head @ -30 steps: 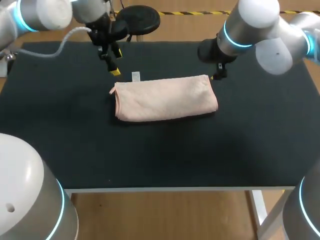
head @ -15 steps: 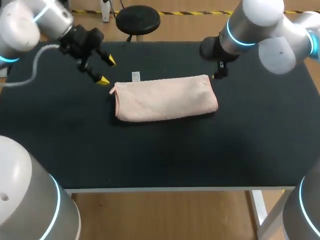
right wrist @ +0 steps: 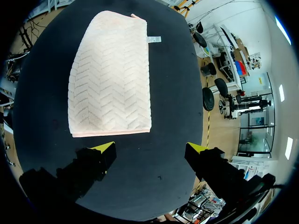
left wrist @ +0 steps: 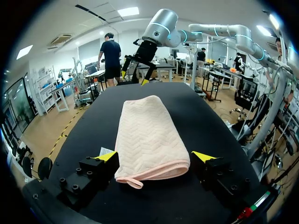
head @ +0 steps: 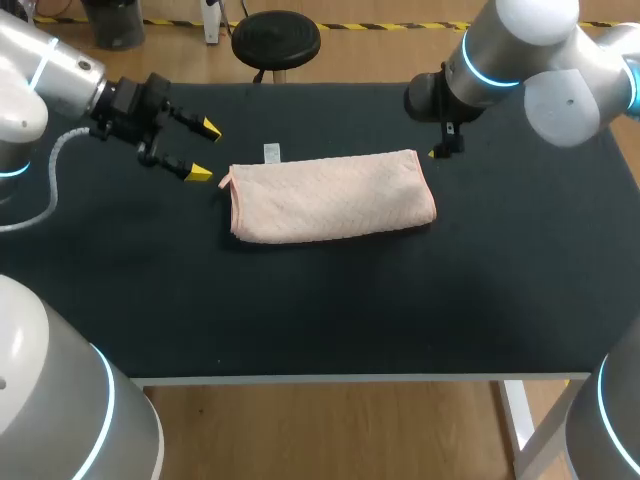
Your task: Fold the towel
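Our right gripper (right wrist: 150,148), mostly hidden overhead, shows wide apart and empty wrist-side; left gripper (head: 204,150) likewise, near the towel (head: 332,196).

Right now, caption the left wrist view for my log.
Left gripper, open, faces the near short end of the folded pink towel on the black table; right gripper hovers beyond its far end.

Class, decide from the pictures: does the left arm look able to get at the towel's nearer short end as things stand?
Probably yes: the open left end effector faces the towel's short end, with only bare table between them.
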Motion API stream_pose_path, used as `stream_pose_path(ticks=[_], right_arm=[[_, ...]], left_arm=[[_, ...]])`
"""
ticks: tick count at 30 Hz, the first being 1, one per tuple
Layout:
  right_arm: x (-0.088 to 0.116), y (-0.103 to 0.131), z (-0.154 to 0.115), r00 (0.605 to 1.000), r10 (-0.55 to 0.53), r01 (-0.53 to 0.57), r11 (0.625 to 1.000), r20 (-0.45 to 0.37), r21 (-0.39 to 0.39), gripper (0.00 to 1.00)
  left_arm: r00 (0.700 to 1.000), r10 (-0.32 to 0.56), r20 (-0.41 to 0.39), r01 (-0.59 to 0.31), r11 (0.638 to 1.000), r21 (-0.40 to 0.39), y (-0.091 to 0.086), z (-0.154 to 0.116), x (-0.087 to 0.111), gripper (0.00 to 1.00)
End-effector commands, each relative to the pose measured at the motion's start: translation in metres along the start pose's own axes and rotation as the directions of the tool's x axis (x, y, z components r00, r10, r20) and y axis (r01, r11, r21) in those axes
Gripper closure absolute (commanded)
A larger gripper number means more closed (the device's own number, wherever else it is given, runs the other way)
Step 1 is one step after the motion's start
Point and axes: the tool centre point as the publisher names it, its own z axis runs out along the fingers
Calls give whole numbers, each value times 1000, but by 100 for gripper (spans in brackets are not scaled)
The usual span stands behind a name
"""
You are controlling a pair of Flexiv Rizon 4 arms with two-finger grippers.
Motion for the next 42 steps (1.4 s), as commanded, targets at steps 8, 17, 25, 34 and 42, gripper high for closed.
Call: stream_pose_path(ticks=[8, 17, 25, 34, 42], right_arm=[[0, -1, -1, 1000, -1, 1, 1000, -1, 0, 0], [-3, 10, -4, 718, 680, -688, 662, -150, -298, 0], [8, 27, -8, 538, 824, -823, 468, -176, -323, 0], [3, 7, -9, 300, 918, -940, 238, -260, -245, 0], [16, 4, -14, 179, 912, -982, 145, -370, -117, 0]], left_arm=[[1000, 0, 2, 0, 1000, -3, 0, 0, 1, 0], [1000, 0, 2, 0, 1000, -3, 0, 0, 1, 0], [1000, 0, 2, 0, 1000, -3, 0, 0, 1, 0], [1000, 0, 2, 0, 1000, -3, 0, 0, 1, 0], [1000, 0, 2, 0, 1000, -3, 0, 0, 1, 0]])
